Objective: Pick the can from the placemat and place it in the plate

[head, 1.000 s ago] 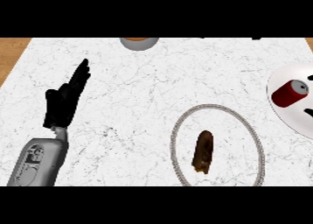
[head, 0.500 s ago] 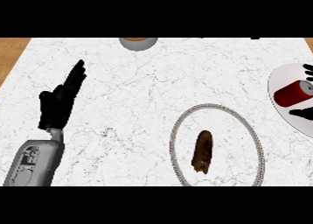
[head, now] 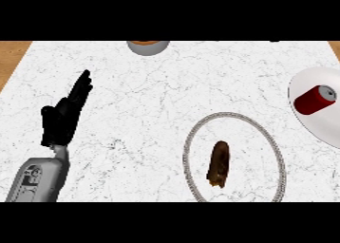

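A red can (head: 314, 99) with a silver end lies on its side on the white plate (head: 327, 123) at the right edge of the head view. Nothing touches it. My left hand (head: 64, 116) stands open at the left, fingers straight and pointing away, far from the can. My right hand does not show. The round placemat (head: 193, 147) with a grey rim lies on the counter at lower middle, with a brown oblong object (head: 220, 163) on it.
A grey bowl (head: 148, 46) sits at the counter's far edge, top middle. Wooden surface shows at the upper left and upper right corners beyond the white marble counter (head: 152, 104).
The right hand, beside the can one second ago, has pulled back out of view, leaving the can lying on the plate. The left hand has hardly moved.
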`<action>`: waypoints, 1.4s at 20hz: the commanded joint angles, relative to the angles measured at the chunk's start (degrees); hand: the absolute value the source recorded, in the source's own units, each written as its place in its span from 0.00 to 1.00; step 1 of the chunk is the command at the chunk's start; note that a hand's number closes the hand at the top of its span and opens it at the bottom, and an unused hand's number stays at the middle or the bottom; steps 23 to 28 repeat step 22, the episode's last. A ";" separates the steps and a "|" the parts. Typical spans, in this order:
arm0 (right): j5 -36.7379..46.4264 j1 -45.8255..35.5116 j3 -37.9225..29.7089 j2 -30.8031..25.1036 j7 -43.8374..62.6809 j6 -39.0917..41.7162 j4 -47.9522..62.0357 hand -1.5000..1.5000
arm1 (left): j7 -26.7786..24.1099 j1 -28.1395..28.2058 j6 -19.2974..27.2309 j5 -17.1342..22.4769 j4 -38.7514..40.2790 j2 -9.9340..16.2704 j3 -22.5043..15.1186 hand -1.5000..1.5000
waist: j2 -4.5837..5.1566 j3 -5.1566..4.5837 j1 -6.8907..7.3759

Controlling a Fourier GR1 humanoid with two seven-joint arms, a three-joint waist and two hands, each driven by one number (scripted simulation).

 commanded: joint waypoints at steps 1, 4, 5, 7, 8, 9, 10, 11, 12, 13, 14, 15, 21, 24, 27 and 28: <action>-4.64 1.85 -4.59 -6.22 2.41 5.18 1.28 0.00 | -0.92 0.14 -0.71 0.37 0.21 0.16 0.16 0.50 | 0.15 0.05 -0.13; -5.68 4.70 -5.56 -8.99 1.82 8.18 1.16 0.00 | -0.34 -1.42 -1.51 0.97 1.92 1.33 1.43 0.50 | 0.40 0.14 -0.01; -6.56 6.24 -6.45 -8.40 0.43 6.85 1.00 0.00 | 0.06 -1.63 0.09 -0.20 0.74 -0.12 0.25 0.50 | 0.32 0.18 -0.04; -6.67 10.20 -6.59 -8.85 -1.67 8.29 1.32 0.00 | 0.43 -0.66 -0.80 -0.04 -0.78 0.48 -0.06 0.50 | 0.29 0.27 -0.01; -6.25 10.51 -6.09 -10.22 -1.47 10.73 0.93 0.00 | 0.75 -1.07 -1.17 1.28 -0.52 0.81 1.25 0.50 | 0.32 0.28 0.11; -6.46 11.25 -6.33 -10.62 -2.27 11.77 0.88 0.00 | 1.17 -0.85 1.38 -1.27 -1.15 -1.84 -1.44 0.50 | 0.37 0.40 -0.08; -6.44 10.49 -6.23 -11.91 -1.47 13.29 0.36 0.00 | -0.97 -1.93 1.01 -0.93 2.29 -0.96 0.04 0.50 | 0.63 0.31 -0.37; -6.57 13.25 -6.37 -11.52 -3.86 14.13 0.52 0.00 | -0.65 -0.24 -0.81 -0.20 -0.12 0.36 -0.07 0.50 | 0.31 0.36 -0.12; -6.23 12.61 -6.07 -12.31 -2.69 14.00 0.20 0.00 | -0.35 0.06 -0.49 -0.07 -0.14 -0.44 -0.38 0.50 | 0.44 0.41 0.40; -6.57 13.31 -6.43 -12.81 -2.65 14.39 0.33 0.00 | 0.79 -1.20 -0.39 0.42 0.00 -0.35 0.28 0.50 | 0.42 0.42 0.13; -6.49 15.66 -6.37 -12.18 -5.32 14.42 0.03 0.00 | -0.45 0.13 -0.13 -0.09 -0.29 0.05 0.38 0.50 | 0.34 0.46 -0.10; -6.50 15.62 -6.37 -12.74 -4.85 14.88 -0.20 0.00 | -0.90 0.89 -0.52 0.50 0.17 -0.39 0.34 0.50 | 0.39 0.45 0.09; -7.80 17.61 -7.59 -12.45 -4.88 15.69 -0.29 0.00 | 0.38 -0.73 -1.01 0.52 -0.27 0.58 0.76 0.50 | 0.23 0.55 -0.03; -7.75 18.22 -7.55 -12.26 -5.32 15.72 -0.44 0.00 | -0.17 0.74 -0.53 0.28 -1.22 -0.98 -0.52 0.50 | 0.19 0.64 0.22; -7.75 18.22 -7.55 -12.26 -5.32 15.72 -0.44 0.00 | -0.17 0.74 -0.53 0.28 -1.22 -0.98 -0.52 0.50 | 0.19 0.64 0.22; -7.75 18.22 -7.55 -12.26 -5.32 15.72 -0.44 0.00 | -0.17 0.74 -0.53 0.28 -1.22 -0.98 -0.52 0.50 | 0.19 0.64 0.22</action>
